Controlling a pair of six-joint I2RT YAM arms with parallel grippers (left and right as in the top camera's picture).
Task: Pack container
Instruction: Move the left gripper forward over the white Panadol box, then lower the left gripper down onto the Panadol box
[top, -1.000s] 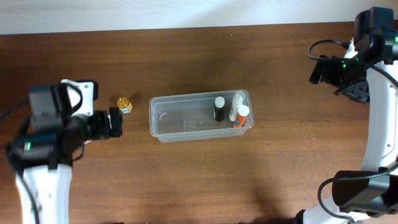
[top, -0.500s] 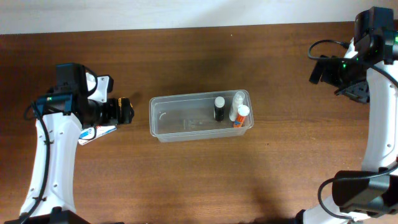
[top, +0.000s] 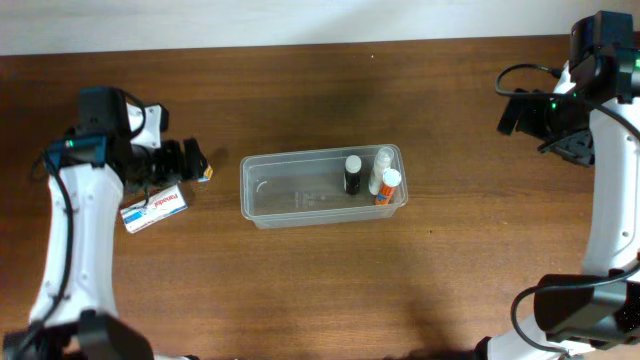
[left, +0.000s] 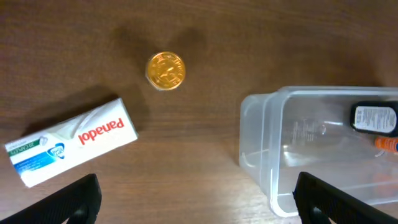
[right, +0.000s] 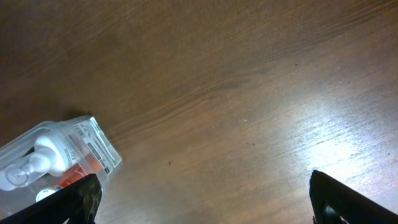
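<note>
Three bottles (top: 352, 178) sit in the container (top: 300, 200), box (left: 71, 149) and gold-lidded jar (left: 166, 70) wait near the left edge, left gripper (left: 199, 202) and right gripper (right: 205, 199) both spread empty.

Soft, even light overhead; shadows on the table (top: 320, 290) are faint. Glare whitens the wood (lower right, right wrist view), and the container (left: 264, 152) rim carries pale highlights.

"Panadol" is read in red, upside down, on the white box (left: 71, 148). Smaller print there, and on the black bottle (left: 375, 119) in the container (left: 255, 146), is not legible.
</note>
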